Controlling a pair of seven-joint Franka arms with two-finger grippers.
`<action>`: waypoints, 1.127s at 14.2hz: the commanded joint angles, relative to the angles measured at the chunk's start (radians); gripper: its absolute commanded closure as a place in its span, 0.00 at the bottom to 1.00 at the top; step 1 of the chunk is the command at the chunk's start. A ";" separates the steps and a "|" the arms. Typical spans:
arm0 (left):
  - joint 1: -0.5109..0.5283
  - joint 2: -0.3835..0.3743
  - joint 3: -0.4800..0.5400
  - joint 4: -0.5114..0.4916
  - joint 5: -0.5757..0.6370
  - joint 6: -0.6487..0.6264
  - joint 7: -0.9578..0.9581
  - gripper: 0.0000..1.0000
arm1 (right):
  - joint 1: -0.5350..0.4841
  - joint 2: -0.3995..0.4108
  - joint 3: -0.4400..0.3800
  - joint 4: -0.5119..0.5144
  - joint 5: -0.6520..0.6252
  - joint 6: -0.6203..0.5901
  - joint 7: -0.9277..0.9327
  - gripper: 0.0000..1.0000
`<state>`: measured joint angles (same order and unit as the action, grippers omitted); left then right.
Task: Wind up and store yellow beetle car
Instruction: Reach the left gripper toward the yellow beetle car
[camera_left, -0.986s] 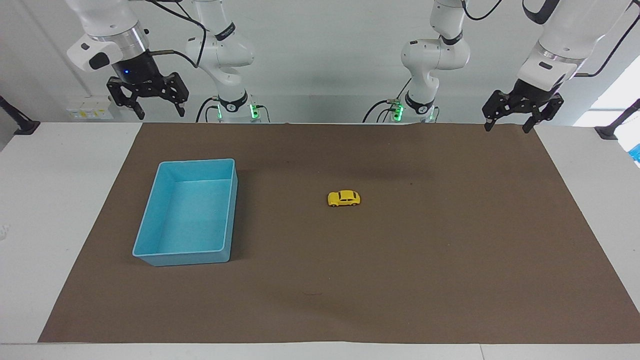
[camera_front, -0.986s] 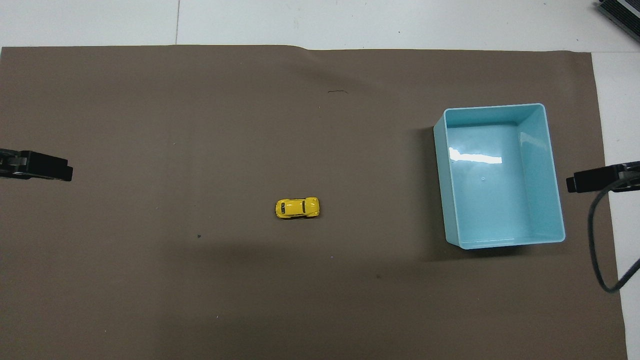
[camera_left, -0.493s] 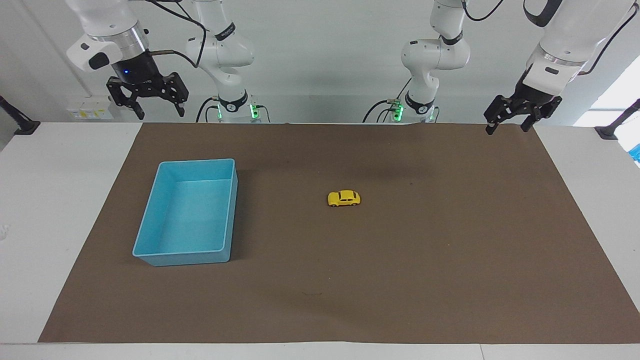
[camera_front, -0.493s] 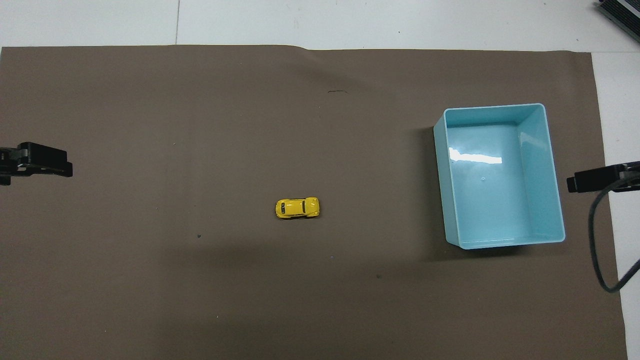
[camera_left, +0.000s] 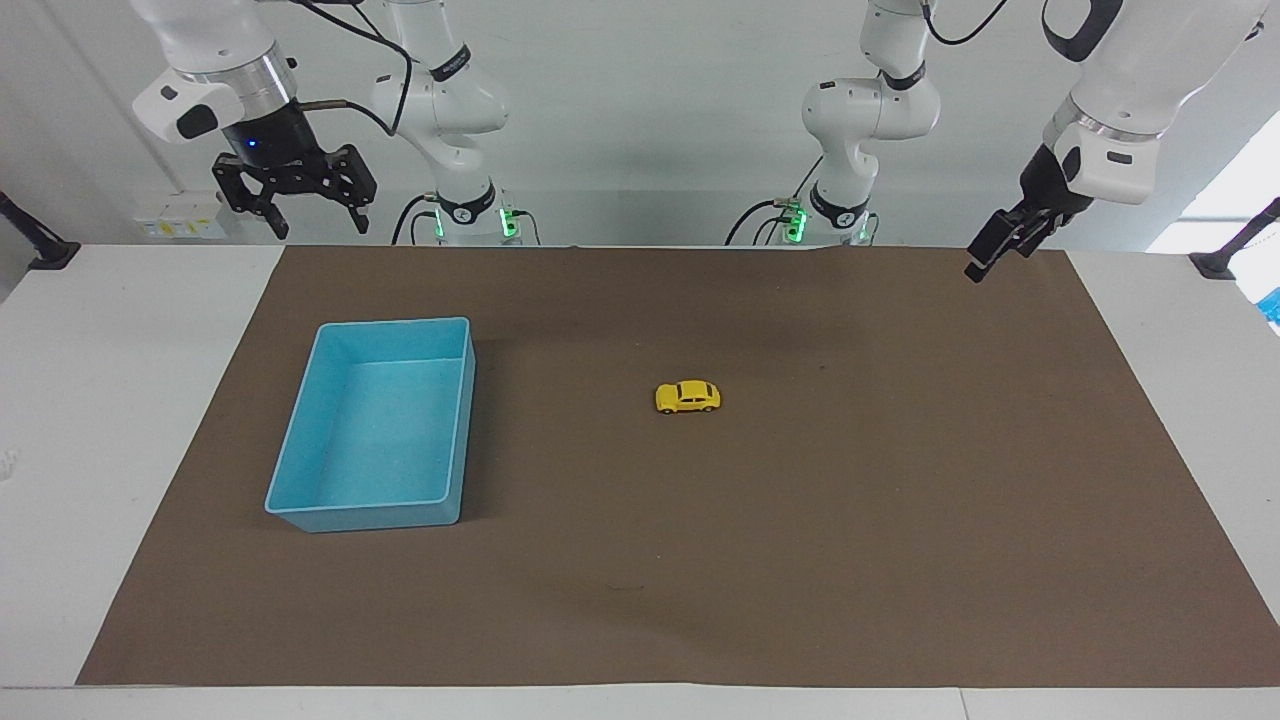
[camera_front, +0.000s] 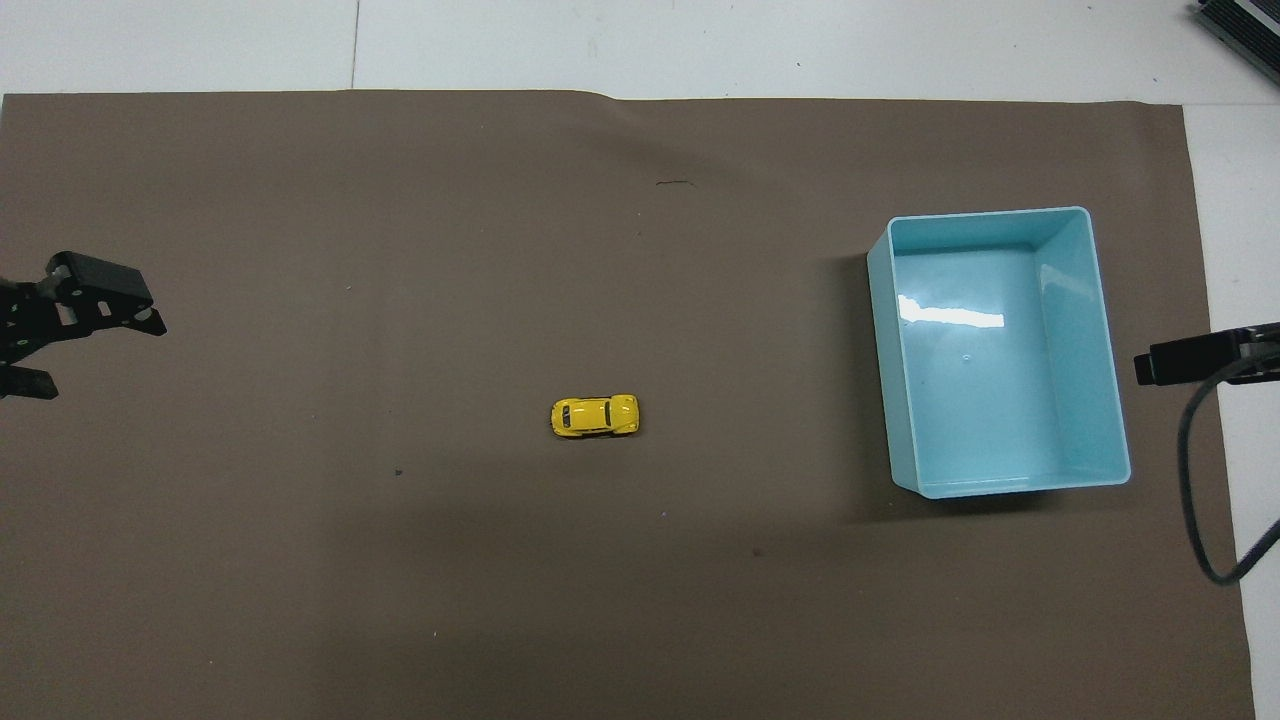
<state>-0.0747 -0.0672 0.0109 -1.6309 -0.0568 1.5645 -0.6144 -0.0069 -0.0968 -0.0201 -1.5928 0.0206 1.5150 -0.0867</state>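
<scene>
In the facing view, the yellow beetle car (camera_left: 688, 397) sits on all four wheels near the middle of the brown mat (camera_left: 900, 520), side-on to the camera, well apart from the blue bin (camera_left: 372, 505), which lies toward the right arm's end of the table. The left gripper (camera_left: 995, 250) hangs high over the mat's corner at its own end, turned edge-on, jaws spread and empty. The right gripper (camera_left: 296, 205) waits up by its base, fingers spread, holding nothing. As I judge it, the step is the reach: come straight down, pinch the rounded body across its flanks, and leave the wheels free for winding.

In the overhead view, the car (camera_front: 594, 416) shows a glossy domed roof, dark windows and black wheels, lying lengthwise along the table, far smaller than the bin (camera_front: 1110, 400). The left gripper (camera_front: 55, 335) shows parted jaws over the mat's edge; only the right gripper's (camera_front: 1150, 367) tip shows.
</scene>
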 joint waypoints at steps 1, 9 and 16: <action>-0.004 -0.019 -0.002 -0.032 -0.014 0.019 -0.195 0.00 | -0.004 -0.006 0.000 0.002 -0.004 0.004 0.015 0.00; -0.103 0.023 -0.008 -0.101 -0.023 0.153 -0.781 0.00 | -0.004 -0.006 0.000 0.002 -0.004 0.004 0.015 0.00; -0.169 0.089 -0.009 -0.101 -0.012 0.238 -1.007 0.00 | -0.004 -0.006 0.000 0.002 -0.005 0.004 0.015 0.00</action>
<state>-0.2201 0.0157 -0.0104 -1.7217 -0.0695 1.7782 -1.5729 -0.0071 -0.0968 -0.0209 -1.5927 0.0206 1.5150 -0.0867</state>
